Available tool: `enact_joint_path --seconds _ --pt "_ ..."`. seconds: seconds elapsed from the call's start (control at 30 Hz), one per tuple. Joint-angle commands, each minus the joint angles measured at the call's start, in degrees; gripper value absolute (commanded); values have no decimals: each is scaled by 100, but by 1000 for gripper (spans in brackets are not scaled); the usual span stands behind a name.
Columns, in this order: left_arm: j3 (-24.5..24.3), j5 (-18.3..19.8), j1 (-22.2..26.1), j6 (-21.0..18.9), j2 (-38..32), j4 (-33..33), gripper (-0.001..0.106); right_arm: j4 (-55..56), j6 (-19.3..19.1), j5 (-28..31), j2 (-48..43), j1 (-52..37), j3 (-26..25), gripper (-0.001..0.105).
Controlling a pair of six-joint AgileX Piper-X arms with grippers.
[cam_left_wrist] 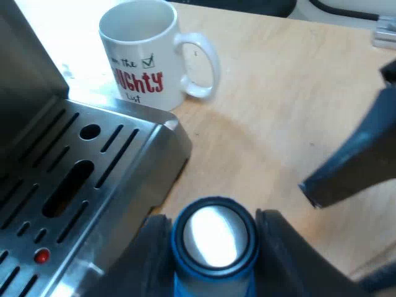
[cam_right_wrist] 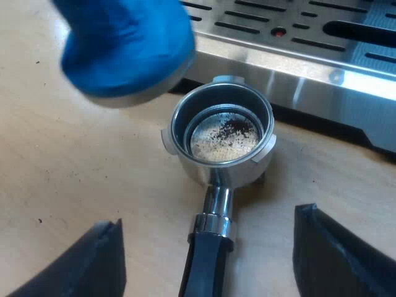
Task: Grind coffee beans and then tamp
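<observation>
Count: one tamper, one holder, one mug, one espresso machine, two grippers.

Left gripper [cam_left_wrist: 213, 263]: both fingers [cam_left_wrist: 291, 266] clamp the sides of the blue tamper [cam_left_wrist: 213, 244], whose shiny metal face points to the camera. The tamper is held in the air off the corner of the espresso machine [cam_left_wrist: 80, 167], above the wooden table [cam_left_wrist: 278, 99]. One red dot [cam_left_wrist: 41, 255] sits among the slots of the machine's metal drip tray. One white mug [cam_left_wrist: 142, 52] with red and black lettering stands upright on the table, just beside the tray's far corner, handle turned away from the machine.

Right gripper [cam_right_wrist: 209, 223]: two fingers [cam_right_wrist: 346, 260] spread wide, one on each side of the holder's dark handle [cam_right_wrist: 204, 266], touching nothing.

Holder [cam_right_wrist: 223, 133]: loose, resting on the table [cam_right_wrist: 62, 173], its basket close to the tray's edge [cam_right_wrist: 309, 68] and its handle pointing away from the machine. Inside the basket is a thin scatter of dark grounds [cam_right_wrist: 232, 129]; much of the bottom is bare.

In the right wrist view the tamper [cam_right_wrist: 124, 49] hangs raised, beside the basket's rim and off centre, not inside it.
</observation>
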Motion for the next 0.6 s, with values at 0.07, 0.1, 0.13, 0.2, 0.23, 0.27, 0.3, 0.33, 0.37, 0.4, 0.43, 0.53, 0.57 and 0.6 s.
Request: enact_joint_path --seconds 0.07,0.1,0.13,0.2,0.23,0.27,0.3,0.33,0.37,0.4,0.43,0.53,0.57,0.6 --pt "-128 -36 -17 37 225 -252 11 -42 -73 27 -22 -26 -4 59" --pt "-126 -36 -17 37 299 -351 11 -42 -73 27 -22 -26 -4 59" --pt "-126 -36 -17 37 319 -382 11 -42 -73 27 -22 -26 -4 59" --pt "-126 -36 -17 37 396 -469 11 -42 -73 27 -22 -26 -4 59" --pt "-126 -36 -17 37 422 -488 11 -42 -73 27 -22 -26 -4 59" --pt "-126 -36 -17 37 458 -497 11 -42 -73 27 -22 -26 -4 59" --pt "-126 -36 -17 37 504 -497 11 -42 -73 27 -22 -26 -4 59" --pt "-126 -36 -17 37 521 -497 11 -42 -73 27 -22 -26 -4 59" --pt "-126 -36 -17 37 575 -497 11 -42 -73 27 -22 -26 -4 59" --pt "-126 -36 -17 37 633 -507 11 -42 -73 27 -22 -26 -4 59" --pt "-126 -36 -17 37 668 -515 11 -42 -73 27 -22 -26 -4 59" --pt "-126 -99 -7 37 866 -675 11 -42 -73 27 -22 -26 -4 59" --pt "-126 -114 -2 37 926 -761 11 -42 -73 27 -22 -26 -4 59" --pt "-126 -125 -3 37 989 -818 11 -42 -73 27 -22 -26 -4 59"
